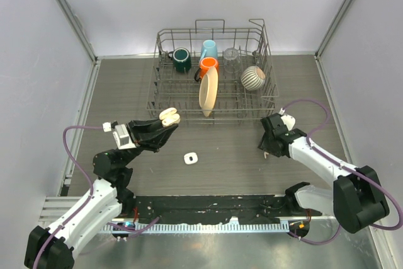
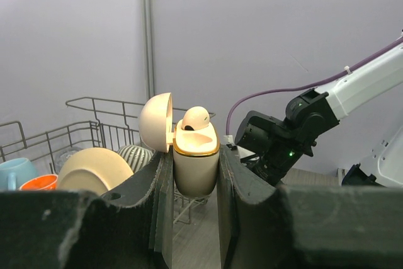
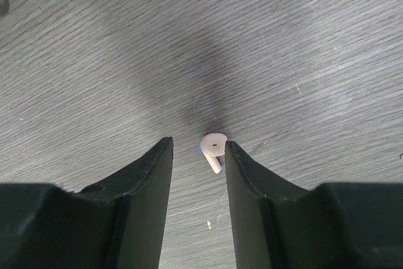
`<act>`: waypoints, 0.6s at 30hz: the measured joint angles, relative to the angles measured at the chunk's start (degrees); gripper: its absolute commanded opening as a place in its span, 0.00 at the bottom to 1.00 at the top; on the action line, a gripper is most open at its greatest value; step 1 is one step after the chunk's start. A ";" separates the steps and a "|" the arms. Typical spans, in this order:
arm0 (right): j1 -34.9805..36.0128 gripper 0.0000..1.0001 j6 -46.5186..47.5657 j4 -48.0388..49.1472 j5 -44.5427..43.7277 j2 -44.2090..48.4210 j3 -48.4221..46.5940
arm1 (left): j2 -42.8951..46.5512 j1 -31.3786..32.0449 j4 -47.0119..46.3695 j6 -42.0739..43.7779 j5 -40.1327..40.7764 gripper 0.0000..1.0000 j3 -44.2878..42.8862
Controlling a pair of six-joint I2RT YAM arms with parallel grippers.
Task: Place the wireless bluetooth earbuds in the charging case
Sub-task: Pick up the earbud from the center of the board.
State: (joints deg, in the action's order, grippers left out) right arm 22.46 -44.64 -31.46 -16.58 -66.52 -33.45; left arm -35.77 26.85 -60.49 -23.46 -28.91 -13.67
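Observation:
My left gripper (image 1: 165,125) is shut on the cream charging case (image 1: 169,116) and holds it above the table. In the left wrist view the case (image 2: 196,165) stands upright between the fingers (image 2: 151,187) with its lid (image 2: 155,122) hinged open to the left. One earbud (image 2: 196,118) sits in it. My right gripper (image 1: 268,150) is low over the table at the right. In the right wrist view it (image 3: 198,143) is open. A tiny white earbud (image 3: 213,146) lies on the table between the fingertips, close to the right finger (image 3: 242,168). Other earbuds are not visible.
A wire dish rack (image 1: 213,102) stands at the back with a teal mug (image 1: 182,59), a blue mug (image 1: 209,49), an orange mug (image 1: 208,64), a cream dish (image 1: 208,91) and a striped bowl (image 1: 253,77). A small white rounded item (image 1: 191,157) lies on the table mid-front.

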 measured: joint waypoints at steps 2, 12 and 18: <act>-0.13 0.43 0.46 0.48 -0.02 -0.28 0.24 | 0.00 0.00 0.02 0.00 0.00 0.00 0.00; -0.46 0.43 1.66 0.90 -0.22 -1.77 0.39 | -0.22 0.00 0.24 0.04 0.04 0.00 0.00; -0.48 0.43 2.08 1.07 -0.20 -2.56 0.39 | -0.22 0.00 0.44 0.04 0.39 0.00 0.00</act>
State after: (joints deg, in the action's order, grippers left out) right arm 21.98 -42.57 -30.39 -16.78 -69.08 -33.06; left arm -35.99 26.85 -60.05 -23.42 -28.51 -13.67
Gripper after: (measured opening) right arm 0.432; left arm 0.291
